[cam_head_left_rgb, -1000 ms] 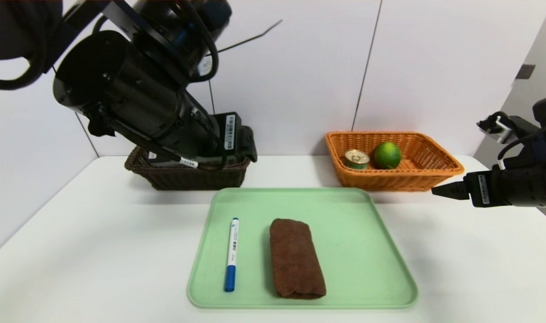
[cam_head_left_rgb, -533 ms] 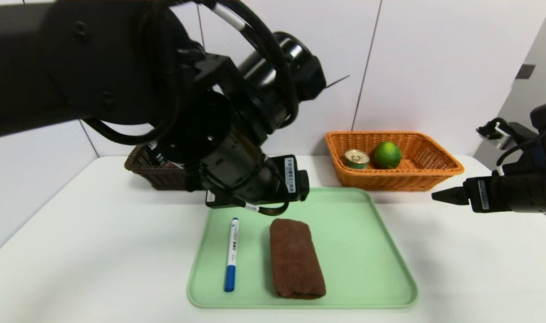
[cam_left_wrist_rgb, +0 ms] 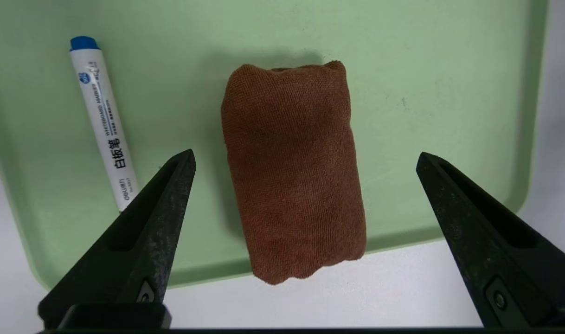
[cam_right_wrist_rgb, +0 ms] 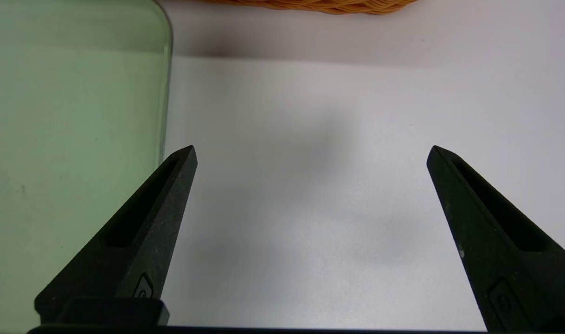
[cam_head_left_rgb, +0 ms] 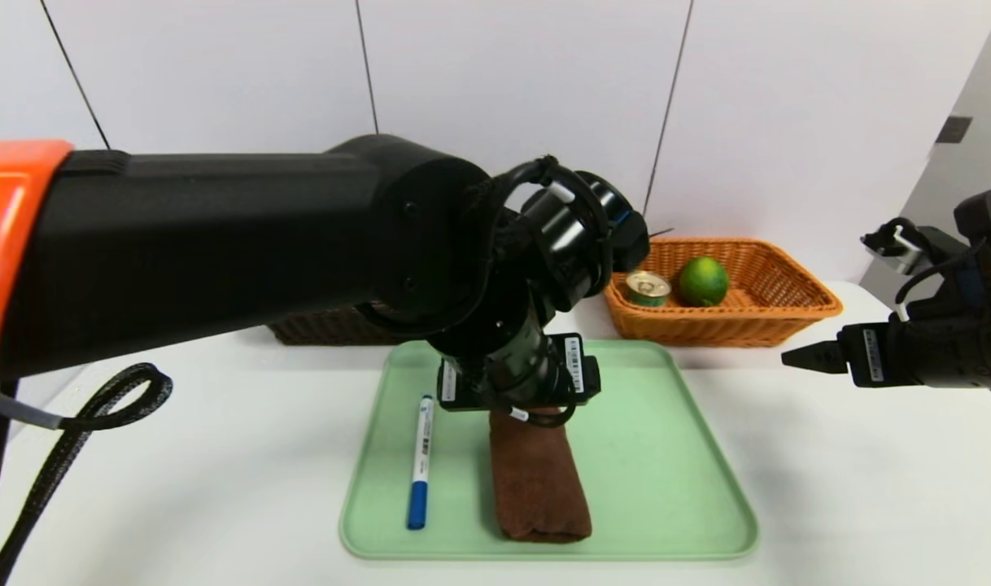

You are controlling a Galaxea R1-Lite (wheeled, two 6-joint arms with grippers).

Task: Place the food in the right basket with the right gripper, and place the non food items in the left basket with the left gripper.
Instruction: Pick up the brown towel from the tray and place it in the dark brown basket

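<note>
1. On the white tabletop (cam_head_left_rgb: 178, 456), a pale green rectangular plastic tray (cam_head_left_rgb: 666, 456) is lying with a rolled brown towel (cam_head_left_rgb: 539, 488) along its middle and a white marker with a blue cap (cam_head_left_rgb: 421, 462) just beside the towel, apart from it.
2. Above the far end of that towel, the left gripper (cam_left_wrist_rgb: 305, 160) is hanging on its big black arm, its two pointed fingers (cam_left_wrist_rgb: 171, 185) standing wide apart, one on each side of the roll and touching neither it nor the marker.
3. Off beyond the tray's right edge, the right gripper (cam_right_wrist_rgb: 310, 153) is hovering over bare table, its jaws spread wide with nothing between them.
4. Behind the tray to the right, the orange rectangular woven wicker basket (cam_head_left_rgb: 788, 313) is holding a round green lime-like fruit (cam_head_left_rgb: 703, 281) and a small green-labelled tin can with a silvery lid (cam_head_left_rgb: 648, 288), sitting side by side.
5. Behind the tray to the left, the dark brown woven wicker basket (cam_head_left_rgb: 325, 330) is showing only a strip of its wall under the left arm; its contents are hidden from where I am standing.
</note>
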